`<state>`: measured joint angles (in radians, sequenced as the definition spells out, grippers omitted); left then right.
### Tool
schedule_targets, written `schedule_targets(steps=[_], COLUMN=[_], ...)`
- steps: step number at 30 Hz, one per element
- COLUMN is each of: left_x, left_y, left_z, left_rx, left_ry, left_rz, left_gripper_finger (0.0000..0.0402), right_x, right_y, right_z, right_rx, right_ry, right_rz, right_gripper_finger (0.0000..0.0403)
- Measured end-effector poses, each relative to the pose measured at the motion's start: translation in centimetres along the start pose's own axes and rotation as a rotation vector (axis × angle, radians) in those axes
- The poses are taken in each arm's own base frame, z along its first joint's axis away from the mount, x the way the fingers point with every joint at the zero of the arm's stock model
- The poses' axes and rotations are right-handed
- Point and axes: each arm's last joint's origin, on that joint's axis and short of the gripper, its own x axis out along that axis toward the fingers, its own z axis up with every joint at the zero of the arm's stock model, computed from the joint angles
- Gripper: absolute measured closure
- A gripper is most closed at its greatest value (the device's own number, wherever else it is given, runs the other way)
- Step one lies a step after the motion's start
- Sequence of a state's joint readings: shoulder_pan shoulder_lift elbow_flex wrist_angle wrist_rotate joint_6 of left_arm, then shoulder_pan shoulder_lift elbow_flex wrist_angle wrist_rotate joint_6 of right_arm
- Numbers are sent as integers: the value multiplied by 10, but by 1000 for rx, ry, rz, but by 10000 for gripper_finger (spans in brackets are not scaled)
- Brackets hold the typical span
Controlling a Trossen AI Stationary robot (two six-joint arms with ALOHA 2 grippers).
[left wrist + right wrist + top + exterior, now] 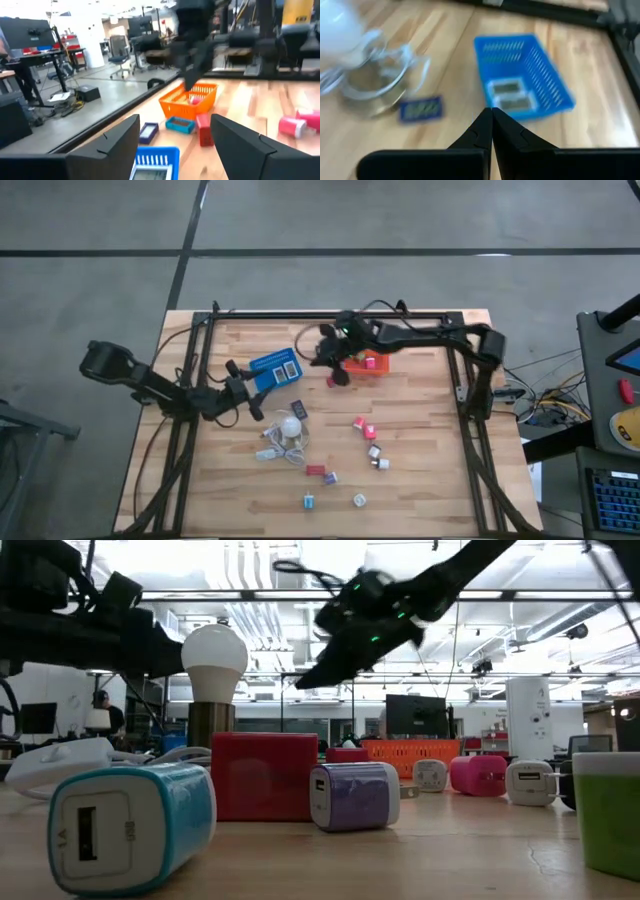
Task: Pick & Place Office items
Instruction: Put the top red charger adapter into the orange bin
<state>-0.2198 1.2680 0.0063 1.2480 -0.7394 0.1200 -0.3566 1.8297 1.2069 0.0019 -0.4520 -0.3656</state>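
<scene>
Jaws first: our left gripper (175, 145) stands open and empty, well above the desk (430, 470) near its left edge, just beside the blue basket (275, 368). Our right gripper (338, 372) is pinched shut on nothing we can see, hanging above the desk near the far edge, between the blue basket and the orange basket (368, 362).

Office items lie scattered: two dark labelled rectangles already in the blue basket, another dark rectangle (298, 409) loose beside the white bulb (290, 427). Small cubes and blocks (364, 426) spread toward the near edge, well apart from both arms. One red block (203, 129) stands just beside the orange basket.

Risks, as we judge them: the bulb's cord lies close to the loose rectangle, so a descent there could snag it. The arms work close together and could clash.
</scene>
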Motion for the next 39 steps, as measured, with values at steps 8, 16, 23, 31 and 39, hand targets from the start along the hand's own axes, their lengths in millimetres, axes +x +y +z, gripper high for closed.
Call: schedule_targets(steps=[8,16,23,31,39], left_x=[-1,-1,0,0,0], left_y=[-1,-1,-3,-3,-3], left_z=[0,1,3,3,3], left_rx=[-1,-4,-5,-5,-6], left_ry=[1,-7,-12,-11,-14], left_rz=[-39,-69,-86,-86,-85], left_gripper_finger=[154,154,154,154,154], right_x=[-30,-39,-38,-20,-8], right_y=[66,74,66,58,39], right_z=[-13,-15,4,2,-10], right_rx=[5,101,54,-45,-67], right_ry=[186,419,548,616,628], right_rz=[-101,-195,-203,-97,-58], right_gripper_finger=[394,349,234,131,119])
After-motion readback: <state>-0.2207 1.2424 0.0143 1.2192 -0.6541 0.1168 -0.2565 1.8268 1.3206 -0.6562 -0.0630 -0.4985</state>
